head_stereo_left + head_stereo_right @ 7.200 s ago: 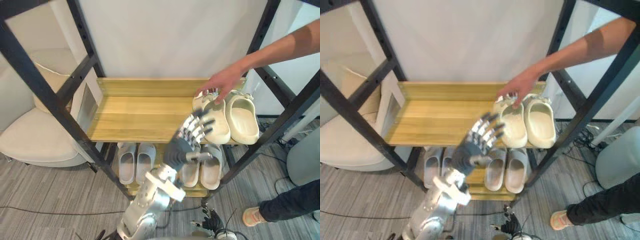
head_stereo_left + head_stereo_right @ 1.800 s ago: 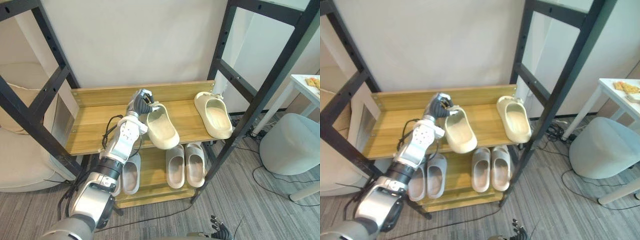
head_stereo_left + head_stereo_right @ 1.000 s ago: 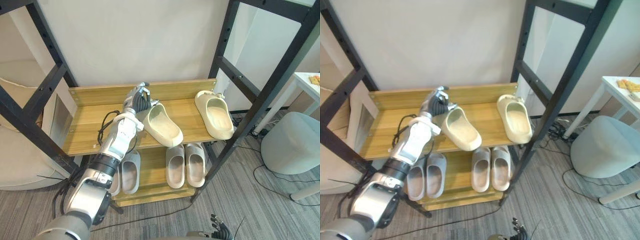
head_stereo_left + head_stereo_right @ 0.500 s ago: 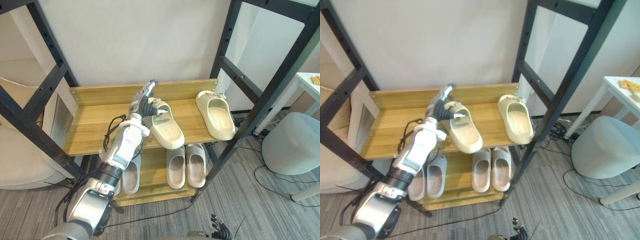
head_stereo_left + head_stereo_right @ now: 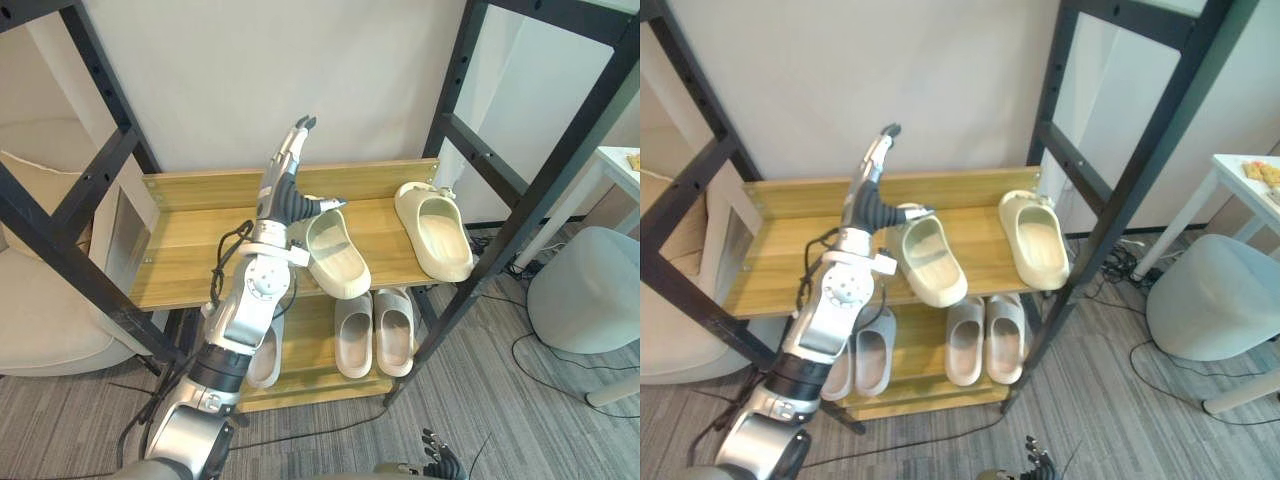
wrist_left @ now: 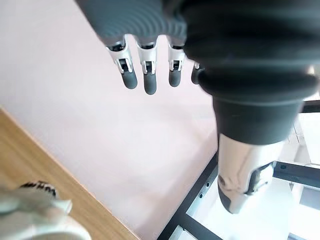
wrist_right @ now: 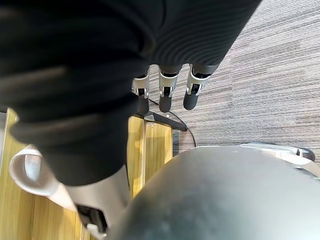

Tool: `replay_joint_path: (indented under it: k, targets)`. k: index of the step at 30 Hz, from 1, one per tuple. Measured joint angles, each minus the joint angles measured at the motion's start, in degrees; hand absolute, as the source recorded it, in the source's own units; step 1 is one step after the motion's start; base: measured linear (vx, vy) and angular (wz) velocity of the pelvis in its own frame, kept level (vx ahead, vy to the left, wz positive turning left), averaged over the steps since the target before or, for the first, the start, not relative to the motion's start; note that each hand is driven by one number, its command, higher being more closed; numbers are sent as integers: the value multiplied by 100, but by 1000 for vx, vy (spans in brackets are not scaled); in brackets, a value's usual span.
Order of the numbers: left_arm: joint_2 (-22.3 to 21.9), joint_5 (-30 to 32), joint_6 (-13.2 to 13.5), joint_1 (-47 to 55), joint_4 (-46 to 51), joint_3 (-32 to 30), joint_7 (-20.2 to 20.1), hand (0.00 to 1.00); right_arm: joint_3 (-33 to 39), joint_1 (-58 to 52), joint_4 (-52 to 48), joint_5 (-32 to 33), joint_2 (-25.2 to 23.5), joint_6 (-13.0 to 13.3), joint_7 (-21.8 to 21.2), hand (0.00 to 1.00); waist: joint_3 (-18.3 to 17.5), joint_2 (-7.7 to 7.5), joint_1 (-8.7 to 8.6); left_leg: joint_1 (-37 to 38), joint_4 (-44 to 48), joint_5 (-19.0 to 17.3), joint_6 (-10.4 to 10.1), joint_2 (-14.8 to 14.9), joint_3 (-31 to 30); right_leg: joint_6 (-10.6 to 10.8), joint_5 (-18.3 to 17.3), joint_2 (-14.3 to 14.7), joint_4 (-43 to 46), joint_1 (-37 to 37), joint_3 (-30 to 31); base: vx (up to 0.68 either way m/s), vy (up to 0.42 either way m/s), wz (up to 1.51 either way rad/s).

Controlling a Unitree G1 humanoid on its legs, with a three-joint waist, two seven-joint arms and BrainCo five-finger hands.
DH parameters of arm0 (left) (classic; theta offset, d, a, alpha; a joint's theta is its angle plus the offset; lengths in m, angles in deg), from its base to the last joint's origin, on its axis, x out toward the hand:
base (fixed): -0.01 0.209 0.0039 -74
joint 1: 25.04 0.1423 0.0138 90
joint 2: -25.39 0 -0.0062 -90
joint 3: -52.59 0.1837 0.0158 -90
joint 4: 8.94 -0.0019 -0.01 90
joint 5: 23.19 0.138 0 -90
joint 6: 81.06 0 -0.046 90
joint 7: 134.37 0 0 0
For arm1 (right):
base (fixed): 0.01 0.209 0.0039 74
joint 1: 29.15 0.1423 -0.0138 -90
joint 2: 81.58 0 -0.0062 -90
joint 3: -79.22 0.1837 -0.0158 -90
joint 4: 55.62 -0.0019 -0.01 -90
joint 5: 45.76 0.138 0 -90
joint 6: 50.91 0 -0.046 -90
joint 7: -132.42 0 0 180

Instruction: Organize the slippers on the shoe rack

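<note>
Here, in the left eye view, the left hand (image 5: 283, 195) is being held up above the shoe rack's upper shelf (image 5: 190, 250), its fingers (image 5: 297, 135) straight and nothing being gripped. One cream slipper (image 5: 335, 255) is lying askew mid-shelf, just beside the thumb. Its mate (image 5: 437, 230) is sitting well apart at the right end. Grey slippers (image 5: 375, 330) are being stored on the lower shelf.

In the left wrist view, open, empty fingers are being shown.

In the right wrist view, the right hand (image 7: 165, 85) is being hung idle, fingers relaxed.

The askew slipper is probably best being gripped at its nearer end, then slid beside its mate, ends aligned.
</note>
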Motion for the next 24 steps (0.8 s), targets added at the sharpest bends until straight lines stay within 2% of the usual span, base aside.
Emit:
replay_joint_path:
  k: [7,16,24]
  targets:
    - [-3,9,-42,275,-28,-95,-24,0,13,-2,0,-10,-7,-4,2,0,0,-6,-1,-4,3,0,1,-3,-12,2,-1,0,-5,-4,1,0,0,0]
    - [14,1,-227,286,-643,-247,-44,0,26,-6,-2,-9,-46,-17,2,0,22,-58,-2,-8,-6,-2,2,5,52,2,-1,3,-4,-23,18,0,0,0]
    - [60,-6,-271,199,-1017,-402,-62,0,21,-6,-18,-6,-57,-18,2,0,37,-84,-9,-30,-13,-5,5,5,69,2,-1,5,7,-57,33,0,0,0]
